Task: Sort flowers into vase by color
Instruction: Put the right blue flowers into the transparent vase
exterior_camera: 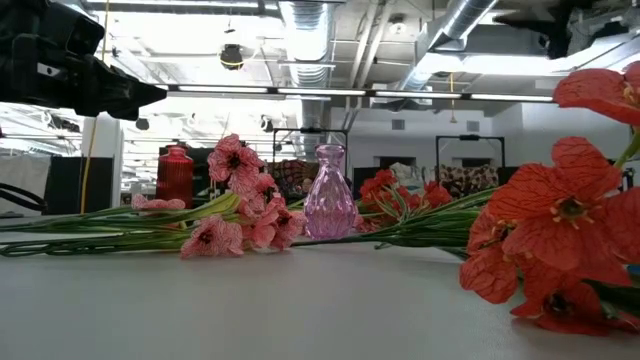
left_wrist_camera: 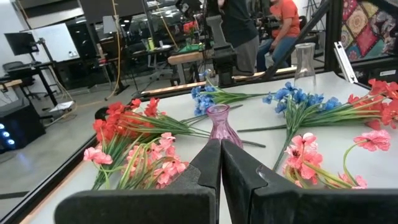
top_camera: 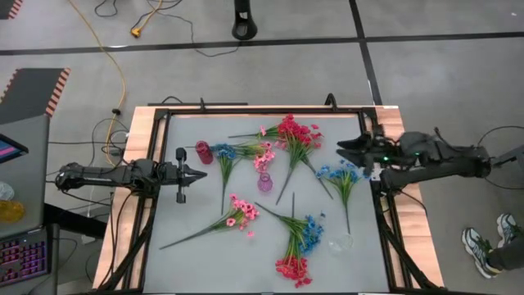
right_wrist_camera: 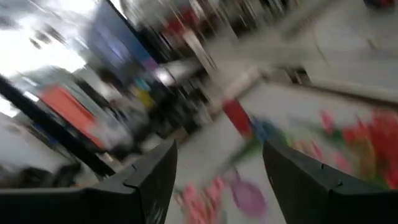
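Note:
Flower sprigs lie scattered flat on the grey table: a red bunch point(top_camera: 295, 135), pink ones point(top_camera: 264, 152) point(top_camera: 241, 211), blue ones point(top_camera: 225, 153) point(top_camera: 344, 174) point(top_camera: 309, 229) and another red one point(top_camera: 293, 269) near the front edge. A red vase point(top_camera: 203, 152), a purple vase point(top_camera: 264, 181) and a clear vase point(top_camera: 342, 242) stand upright among them. My left gripper point(top_camera: 196, 174) is shut, hovers over the table's left side and points at the purple vase point(left_wrist_camera: 218, 124). My right gripper point(top_camera: 342, 147) is open above the table's right side, near the red bunch; its wrist view point(right_wrist_camera: 221, 155) is blurred.
A black frame point(top_camera: 155, 164) runs around the table's edge. Both arms reach in level from the sides. In the low view, large red blossoms point(exterior_camera: 560, 230) fill the right foreground. People are in the room beyond the table's right side.

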`<state>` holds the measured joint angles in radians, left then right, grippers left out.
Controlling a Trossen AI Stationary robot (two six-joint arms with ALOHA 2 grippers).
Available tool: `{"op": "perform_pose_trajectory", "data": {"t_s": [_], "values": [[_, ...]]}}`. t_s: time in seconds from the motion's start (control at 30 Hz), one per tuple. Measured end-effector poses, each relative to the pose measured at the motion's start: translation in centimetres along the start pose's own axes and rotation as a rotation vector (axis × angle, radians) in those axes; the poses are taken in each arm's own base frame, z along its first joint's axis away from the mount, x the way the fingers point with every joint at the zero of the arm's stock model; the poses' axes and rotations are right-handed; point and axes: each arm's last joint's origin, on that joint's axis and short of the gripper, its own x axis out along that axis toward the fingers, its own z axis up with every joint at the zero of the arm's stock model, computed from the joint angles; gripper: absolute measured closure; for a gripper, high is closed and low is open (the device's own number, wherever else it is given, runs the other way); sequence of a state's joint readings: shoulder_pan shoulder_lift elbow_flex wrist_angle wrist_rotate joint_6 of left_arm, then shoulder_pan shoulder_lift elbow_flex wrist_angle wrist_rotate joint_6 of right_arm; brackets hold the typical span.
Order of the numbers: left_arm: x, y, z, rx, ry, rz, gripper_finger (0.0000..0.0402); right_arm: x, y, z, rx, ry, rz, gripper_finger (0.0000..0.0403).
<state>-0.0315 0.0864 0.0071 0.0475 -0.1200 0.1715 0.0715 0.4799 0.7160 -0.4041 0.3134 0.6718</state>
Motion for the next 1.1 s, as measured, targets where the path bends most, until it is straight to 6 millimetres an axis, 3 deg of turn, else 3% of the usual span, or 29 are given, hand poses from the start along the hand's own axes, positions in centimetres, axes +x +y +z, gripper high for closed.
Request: {"op": "perform_pose_trajectory", "data": {"t_s": [0.2,0.37,0.73,0.9,1.1], "values": [[0.0,0.0,0.0,0.000,0.000,0.000,0.0401,2.2,2.0,1.4,0.077,0.276,-0.264,0.0139],[0.0,0.0,0.0,0.000,0.001,0.000,0.0401,4.4,2.9,1.1,0.171,0.508,-0.513,0.0139],[0.0,0.0,0.0,0.000,0.000,0.000,0.0401,8.4,1.9,-3.4,0.342,0.927,-1.040,0.0139],[0.0,0.0,0.0,-0.011,0.000,0.000,0.0401,10.1,1.4,-5.0,0.326,0.996,-1.119,0.0139],[0.0,0.0,0.0,-0.027,0.001,0.000,0.0401,10.4,0.6,-7.2,0.327,1.101,-1.180,0.0139]]}}
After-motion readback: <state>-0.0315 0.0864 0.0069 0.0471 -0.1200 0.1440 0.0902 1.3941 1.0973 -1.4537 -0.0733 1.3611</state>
